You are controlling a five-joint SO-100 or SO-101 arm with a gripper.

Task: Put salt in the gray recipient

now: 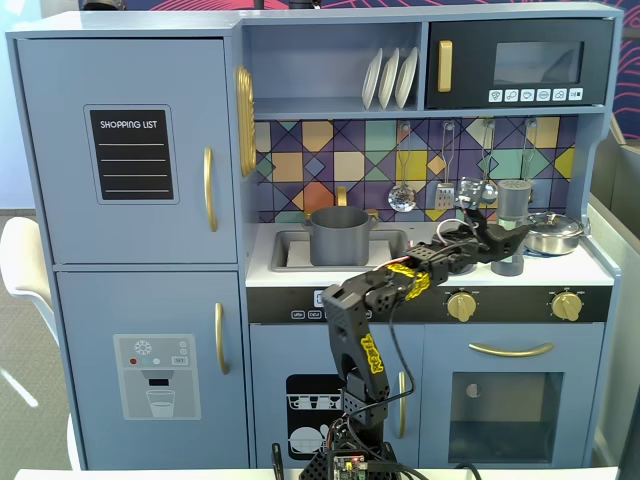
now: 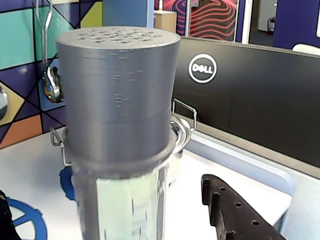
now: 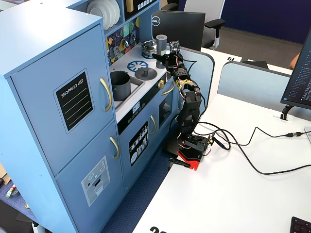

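The salt shaker (image 2: 120, 100), dark gray with a lighter cap and a pale green label, stands upright on the stove top at the right (image 1: 513, 200). It also shows in the other fixed view (image 3: 161, 42). My gripper (image 2: 105, 205) is open with the shaker between its jaws. The right finger (image 2: 235, 212) is clear of the shaker. The left finger barely shows at the frame's edge. The gripper reaches over the stove (image 1: 500, 233). The gray recipient (image 1: 340, 236), a matte pot with side handles, sits in the sink to the left (image 3: 120, 83).
A shiny steel lidded pan (image 1: 553, 232) stands right behind the shaker (image 2: 181, 135). A flat gray round lid (image 1: 508, 266) lies on the front burner (image 3: 145, 73). Utensils (image 1: 402, 195) hang on the tiled back wall. A Dell monitor (image 2: 240, 95) stands beyond the kitchen's side.
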